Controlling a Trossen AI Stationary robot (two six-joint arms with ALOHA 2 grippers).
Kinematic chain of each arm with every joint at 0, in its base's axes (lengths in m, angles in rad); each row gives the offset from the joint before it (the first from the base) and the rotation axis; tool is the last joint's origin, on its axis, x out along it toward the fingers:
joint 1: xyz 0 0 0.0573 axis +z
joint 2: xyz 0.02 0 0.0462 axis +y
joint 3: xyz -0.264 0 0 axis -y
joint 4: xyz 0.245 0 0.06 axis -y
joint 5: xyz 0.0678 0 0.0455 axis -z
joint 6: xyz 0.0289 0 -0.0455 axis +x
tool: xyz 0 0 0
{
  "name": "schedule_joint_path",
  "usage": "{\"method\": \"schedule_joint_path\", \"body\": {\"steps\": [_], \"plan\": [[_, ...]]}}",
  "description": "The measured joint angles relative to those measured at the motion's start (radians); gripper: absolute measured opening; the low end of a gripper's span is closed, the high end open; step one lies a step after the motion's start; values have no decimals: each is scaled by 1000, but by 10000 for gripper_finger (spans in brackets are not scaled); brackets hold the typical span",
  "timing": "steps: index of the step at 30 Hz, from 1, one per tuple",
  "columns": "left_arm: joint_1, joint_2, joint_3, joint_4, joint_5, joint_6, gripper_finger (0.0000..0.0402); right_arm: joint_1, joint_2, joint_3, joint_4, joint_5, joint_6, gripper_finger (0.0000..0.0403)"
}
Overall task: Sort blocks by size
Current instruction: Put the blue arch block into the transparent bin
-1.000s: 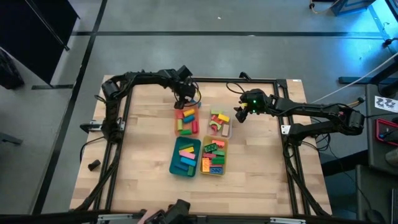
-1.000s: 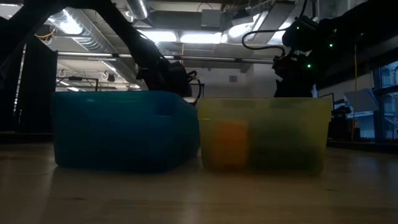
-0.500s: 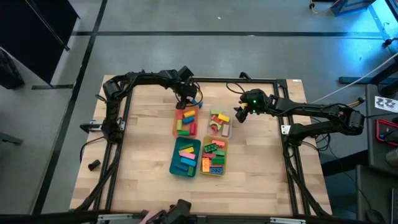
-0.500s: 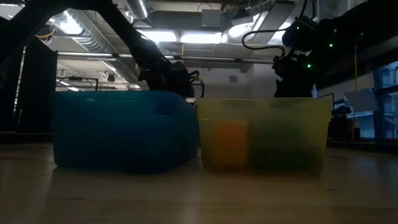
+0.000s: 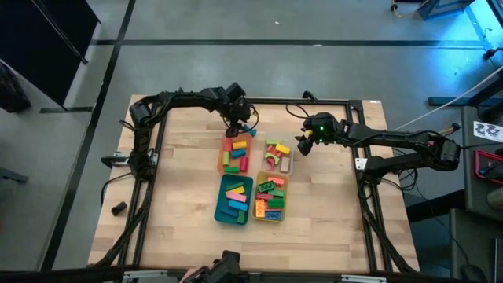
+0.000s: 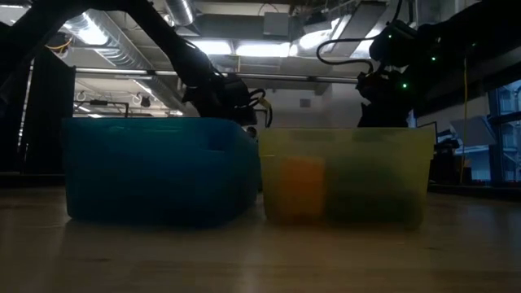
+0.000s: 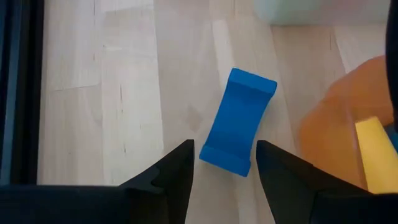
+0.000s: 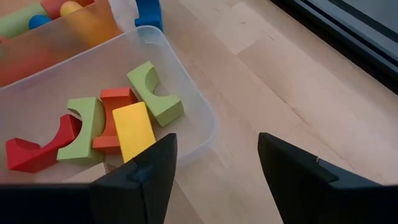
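Left tool [image 7: 224, 165], fingers apart, hovers over a blue block [image 7: 238, 121] lying on the table [image 7: 124, 93] beside the orange tray [image 5: 235, 153]. Right tool [image 8: 214, 165], also apart, hangs beside the clear tray [image 8: 199, 124].

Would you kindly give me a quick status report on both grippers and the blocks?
Left gripper open, over a loose blue block on the table beside the orange tray. Right gripper open, empty, beside the clear tray. Nothing blocking.

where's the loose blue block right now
The blue plastic block lies on the bare wooden table, outside the trays, just beyond the far corner of the orange tray. The left gripper hangs over it, jaws open either side.
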Motion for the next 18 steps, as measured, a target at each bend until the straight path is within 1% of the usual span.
{"method": "schedule_joint_path", "body": {"steps": [7, 12, 15, 18], "plan": [[0, 0, 2, 1, 2, 6, 164, 0, 0, 0, -4, 0, 1, 225], [0, 0, 2, 1, 4, -24, 164, 0, 0, 0, -2, 0, 2, 225], [0, 0, 3, 1, 4, -52, 164, 0, 0, 0, 3, 0, 2, 225], [0, 3, 3, 4, 4, -130, 164, 0, 0, 0, 19, 0, 2, 225]]}}
